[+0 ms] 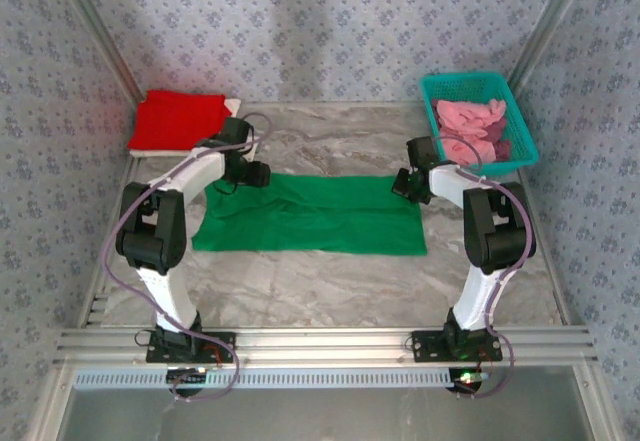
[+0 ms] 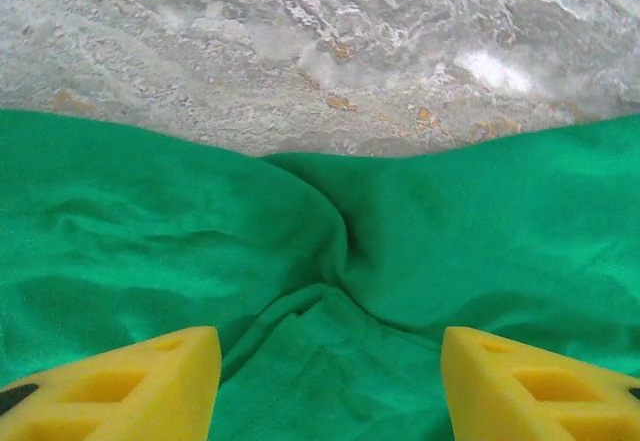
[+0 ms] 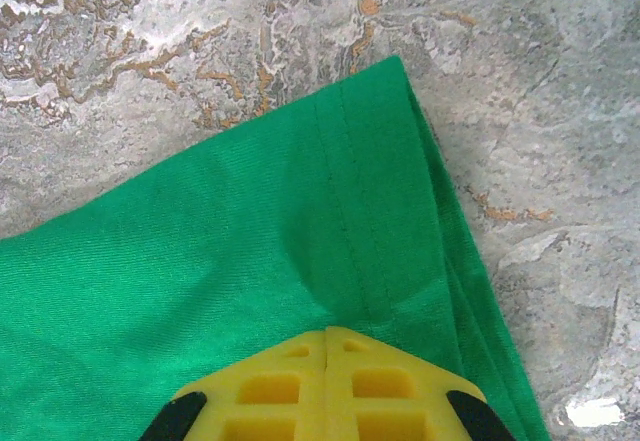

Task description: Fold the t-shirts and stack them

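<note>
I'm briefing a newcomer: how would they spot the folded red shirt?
Start at the marble table, far left corner. There the red t-shirt lies folded on white cloth. It alone is red; the green t-shirt lies spread mid-table, the pink shirts sit in the teal basket.

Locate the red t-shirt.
In the top view, the red t-shirt lies folded at the far left corner of the table, just beyond the left pincer.
</note>
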